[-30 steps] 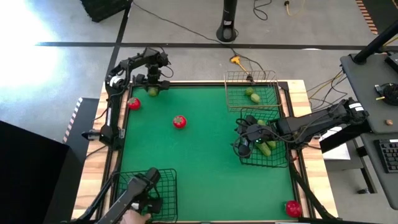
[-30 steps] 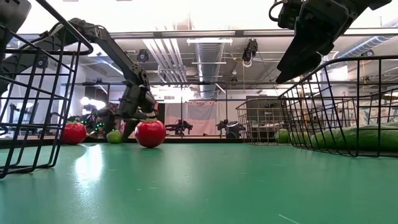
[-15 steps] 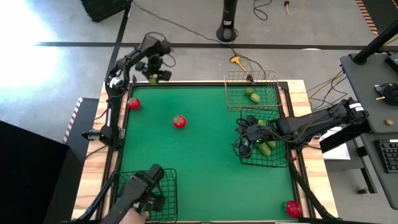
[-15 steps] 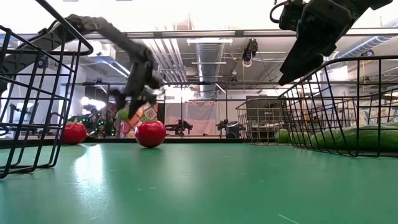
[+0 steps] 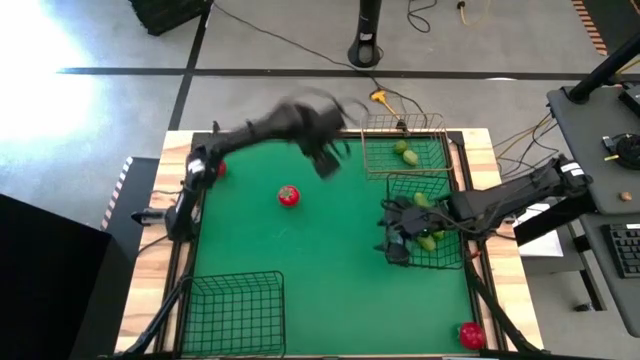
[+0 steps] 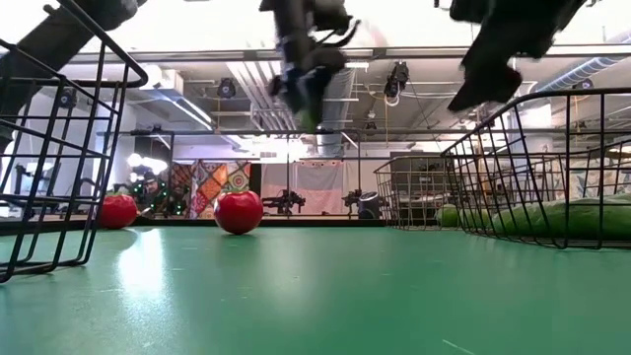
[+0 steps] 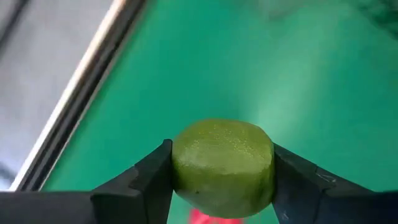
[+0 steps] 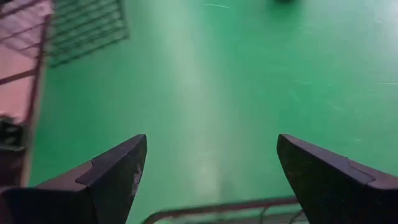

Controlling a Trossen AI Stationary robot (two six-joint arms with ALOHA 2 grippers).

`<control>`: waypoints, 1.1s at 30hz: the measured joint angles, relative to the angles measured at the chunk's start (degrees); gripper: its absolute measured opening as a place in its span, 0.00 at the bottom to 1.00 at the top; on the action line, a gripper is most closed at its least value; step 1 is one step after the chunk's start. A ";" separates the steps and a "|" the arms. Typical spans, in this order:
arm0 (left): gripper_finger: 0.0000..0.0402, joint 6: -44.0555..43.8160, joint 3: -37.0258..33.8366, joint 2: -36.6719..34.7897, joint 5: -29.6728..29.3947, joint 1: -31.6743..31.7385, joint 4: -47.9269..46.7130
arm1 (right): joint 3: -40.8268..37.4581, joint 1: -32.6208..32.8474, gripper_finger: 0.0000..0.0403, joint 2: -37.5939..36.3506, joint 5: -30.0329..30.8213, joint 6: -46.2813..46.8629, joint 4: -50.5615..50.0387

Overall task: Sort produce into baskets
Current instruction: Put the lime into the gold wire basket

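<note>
The left gripper hangs in the air over the green table, just short of the tan wire basket at the table's far right corner; its fingers pinch a small round light-green fruit from both sides. In the tan basket lie two more light-green pieces. Touching that basket on its near side stands a black wire basket holding cucumber-like green pieces; the right gripper hovers over that basket's inner edge, its fingers spread wide apart with nothing between them. One red tomato-like piece sits well to the left of the tan basket on the green; another shows beside the left arm's base; a third lies at the near right corner. A second black basket stands at the near left corner.
</note>
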 joint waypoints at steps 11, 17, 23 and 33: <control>0.49 -5.45 -23.52 -0.07 -1.20 -16.68 28.03 | 9.11 15.22 0.78 0.26 6.77 7.27 -6.64; 0.49 -8.78 -36.14 -0.07 0.08 -20.74 42.80 | 9.06 18.80 0.75 2.49 10.19 9.09 -6.38; 0.52 -9.76 -41.27 -0.12 0.27 -22.18 48.22 | 11.49 17.70 0.78 8.38 11.52 3.89 -4.92; 0.70 -7.84 -41.47 -3.42 0.57 -24.19 46.58 | 24.61 10.71 0.83 20.50 12.66 -3.89 -21.49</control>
